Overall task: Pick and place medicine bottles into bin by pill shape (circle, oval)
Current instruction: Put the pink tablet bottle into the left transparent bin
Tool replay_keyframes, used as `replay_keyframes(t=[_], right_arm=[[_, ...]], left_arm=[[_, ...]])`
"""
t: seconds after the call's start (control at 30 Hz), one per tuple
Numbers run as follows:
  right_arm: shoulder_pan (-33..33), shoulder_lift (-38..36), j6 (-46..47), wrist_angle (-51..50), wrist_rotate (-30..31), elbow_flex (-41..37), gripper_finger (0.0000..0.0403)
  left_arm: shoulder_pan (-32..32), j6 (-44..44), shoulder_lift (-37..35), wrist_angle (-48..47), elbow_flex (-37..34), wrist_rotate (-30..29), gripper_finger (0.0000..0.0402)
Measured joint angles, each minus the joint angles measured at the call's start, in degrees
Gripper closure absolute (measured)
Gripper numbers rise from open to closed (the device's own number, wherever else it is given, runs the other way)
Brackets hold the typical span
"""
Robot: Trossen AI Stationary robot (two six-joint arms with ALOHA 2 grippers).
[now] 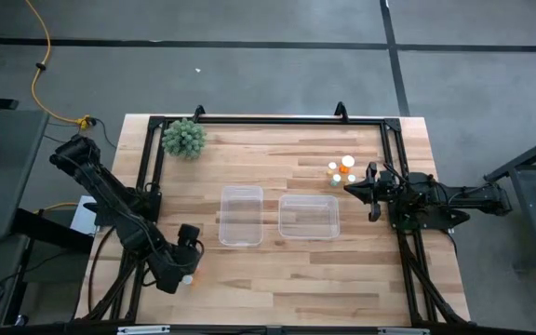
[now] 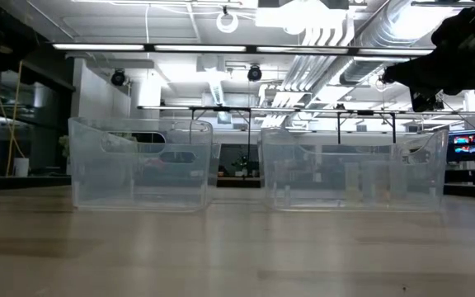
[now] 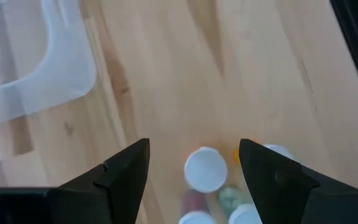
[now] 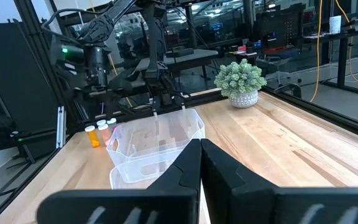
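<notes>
Left gripper, jaws open, hovers over medicine bottles near the tabletop's front-left corner; right gripper closed, empty, at the right edge

left gripper spread wide, right gripper closed

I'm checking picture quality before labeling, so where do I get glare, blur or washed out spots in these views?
Low view: ceiling lights glare brightly and the two clear tubs look hazy. Left wrist view: the white-capped bottles between the open left tool are soft and out of focus. Right wrist view: the shut right tool is a dark blurred shape; the plant stays sharp.
</notes>
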Motion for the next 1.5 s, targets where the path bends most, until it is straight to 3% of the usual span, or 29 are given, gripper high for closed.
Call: replay_keyframes(t=[0.23,0.6,0.87,1.5], right_arm=[[0.0,0.0,0.0,0.0,0.0,0.0,0.0402],[0.0,0.0,0.0,0.0,0.0,0.0,0.0402],[0.0,0.0,0.0,0.0,0.0,0.0,0.0402],[0.0,0.0,0.0,0.0,0.0,0.0,0.0402]], left_arm=[[0.8,-5.3,0.2,-0.1,0.0,0.5,0.0163],[0.7,-21.3,1.5,0.3,0.0,0.9,0.0163],[0.7,-29.7,5.4,1.2,0.0,2.1,0.0163],[0.7,-30.1,6.9,-3.0,0.0,5.1,0.0163]])
